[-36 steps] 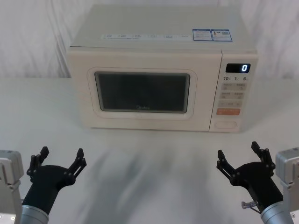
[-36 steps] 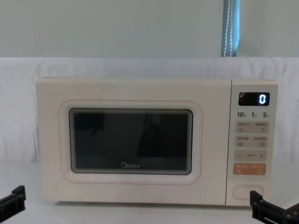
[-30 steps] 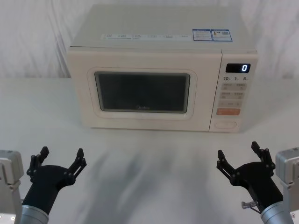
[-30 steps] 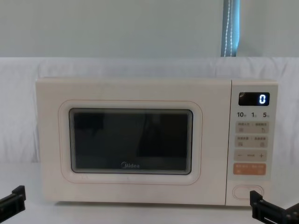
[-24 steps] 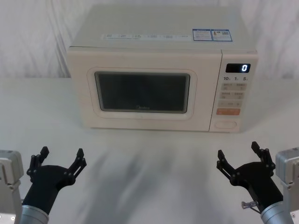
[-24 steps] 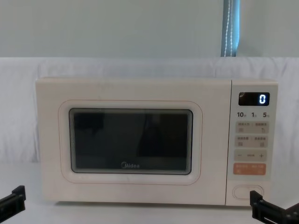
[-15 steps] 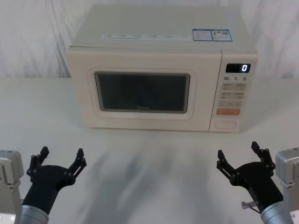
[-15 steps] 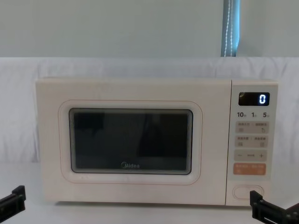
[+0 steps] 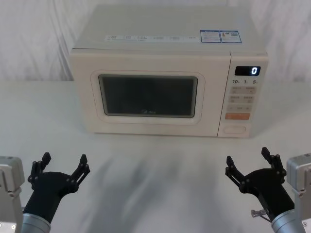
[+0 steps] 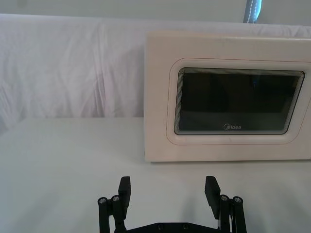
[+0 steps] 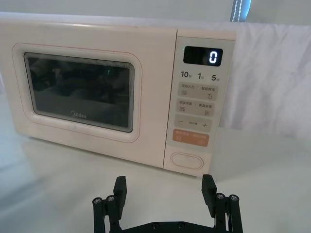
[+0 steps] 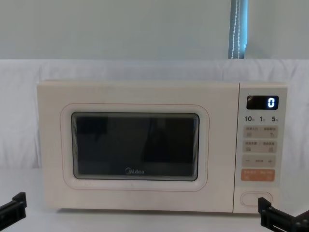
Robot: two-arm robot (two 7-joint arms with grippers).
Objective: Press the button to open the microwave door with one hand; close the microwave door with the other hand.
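I'm looking at the microwave door (image 9: 148, 96) shut flush at the far centre of the table (image 9: 160, 174): cream panel, dark rounded window, tiny Midea logo. The button (image 9: 234, 129), a wide unmarked cream pill, sits bottom right of the panel, under the orange key (image 9: 236, 116). Left gripper (image 9: 62, 167) near left, right gripper (image 9: 248, 161) near right, both spread wide, holding nothing.

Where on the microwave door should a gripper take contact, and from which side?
The microwave door is shut flush, with no handle. It likely offers no grip yet; press the button straight from the front with the right gripper, which sits nearest.
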